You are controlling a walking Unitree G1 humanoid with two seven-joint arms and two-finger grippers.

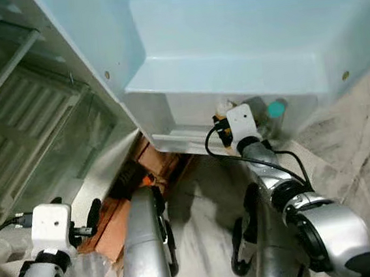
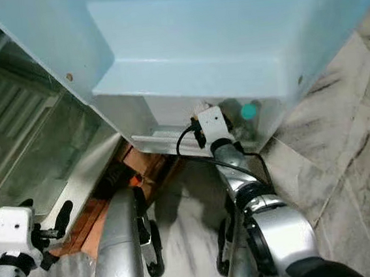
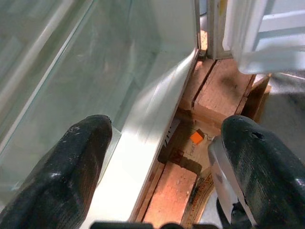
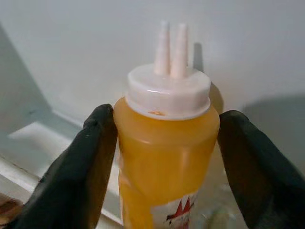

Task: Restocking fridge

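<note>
A yellow sauce bottle [image 4: 167,162] with a white twin-nozzle cap stands upright in the bottom shelf [image 1: 172,140] of the open fridge door. My right gripper [image 4: 167,114] reaches into that shelf and is shut on the bottle, one black finger [image 4: 90,157] pressing on each side below the cap. In the eye views the bottle's cap [image 1: 221,108] peeks out just beyond the right wrist's white camera box [image 1: 242,121]. My left gripper [image 3: 167,138] hangs low by the fridge's base, open, with nothing between its fingers.
A teal-capped bottle [image 1: 275,109] stands in the same door shelf, to the right of my wrist. A deep door bin [image 1: 231,68] overhangs it. The fridge's glass-fronted drawer [image 1: 34,133] is at left. Wooden blocks [image 1: 154,161] prop the fridge on the marble floor [image 1: 204,202].
</note>
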